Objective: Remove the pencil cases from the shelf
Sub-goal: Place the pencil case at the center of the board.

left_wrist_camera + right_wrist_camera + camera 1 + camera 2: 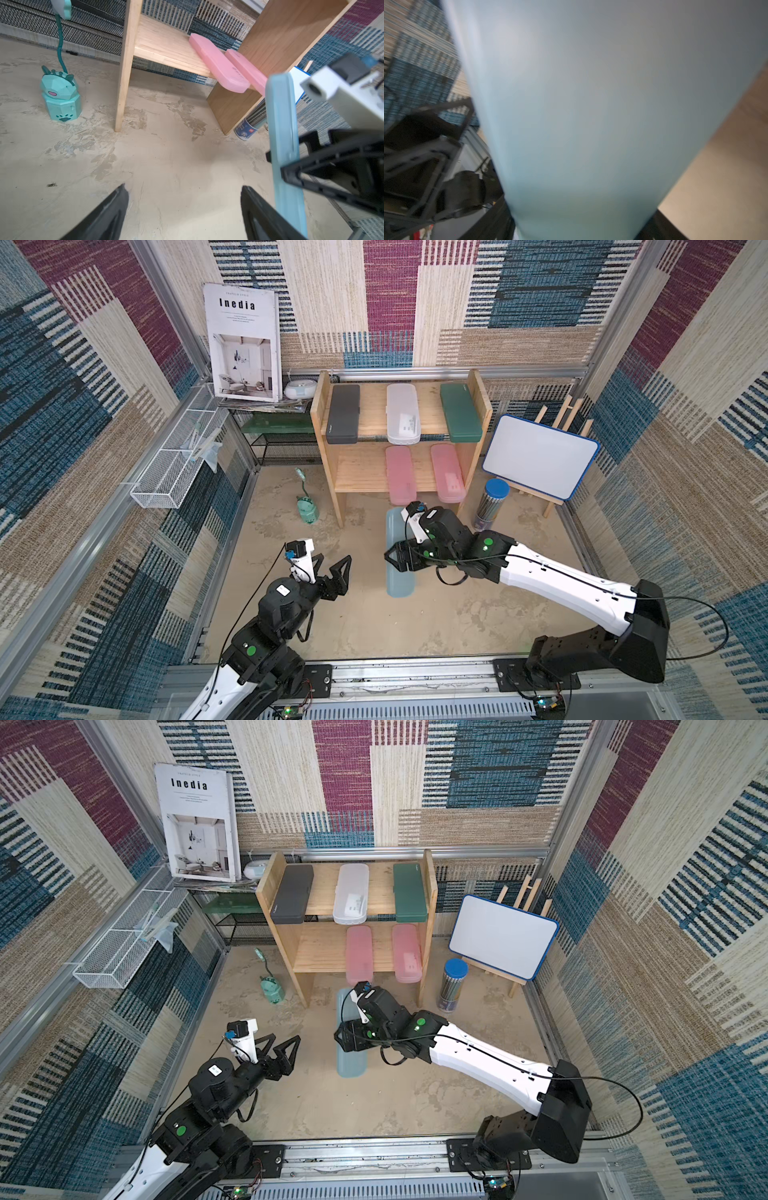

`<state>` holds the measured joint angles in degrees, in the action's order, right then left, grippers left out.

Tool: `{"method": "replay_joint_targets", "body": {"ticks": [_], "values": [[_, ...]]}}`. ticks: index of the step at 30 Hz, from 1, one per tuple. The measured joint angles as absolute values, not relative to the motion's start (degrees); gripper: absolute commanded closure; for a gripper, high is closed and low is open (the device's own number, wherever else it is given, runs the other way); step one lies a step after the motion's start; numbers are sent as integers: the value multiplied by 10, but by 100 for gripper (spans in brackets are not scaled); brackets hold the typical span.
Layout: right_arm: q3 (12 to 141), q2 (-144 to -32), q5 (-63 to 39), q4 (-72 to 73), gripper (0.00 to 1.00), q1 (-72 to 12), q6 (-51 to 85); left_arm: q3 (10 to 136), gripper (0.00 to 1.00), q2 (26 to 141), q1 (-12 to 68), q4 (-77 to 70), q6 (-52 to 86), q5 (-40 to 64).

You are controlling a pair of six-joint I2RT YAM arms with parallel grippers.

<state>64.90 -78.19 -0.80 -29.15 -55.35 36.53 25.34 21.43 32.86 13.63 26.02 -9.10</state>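
The wooden shelf stands at the back. Its top tier carries a dark grey, a frosted white and a dark green pencil case. Two pink cases overhang the lower tier. In front of the shelf, my right gripper is shut across the width of the teal pencil case. My left gripper is open and empty, just left of that case.
A blue-lidded cylinder of pencils and a whiteboard on an easel stand right of the shelf. A teal desk lamp sits to its left, before a black mesh rack. A white wire basket hangs on the left wall.
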Motion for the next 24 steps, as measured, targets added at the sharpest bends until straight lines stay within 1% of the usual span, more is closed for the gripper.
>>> {"method": "replay_joint_targets", "body": {"ticks": [2,5,8,12,17,24], "values": [[602,-762,-4,-340,41,-543,371,255,11,231,329,135,260,-96],[536,-738,0,-405,41,-507,378,254,10,253,329,129,259,-100],[499,-725,4,-465,40,-463,377,249,10,266,329,120,257,-103],[497,-732,-1,-494,38,-397,354,234,9,276,329,104,255,-103],[500,-795,3,-497,35,-307,291,222,8,292,329,88,253,-103],[529,-849,10,-497,35,-226,209,203,6,304,329,72,246,-103]]}}
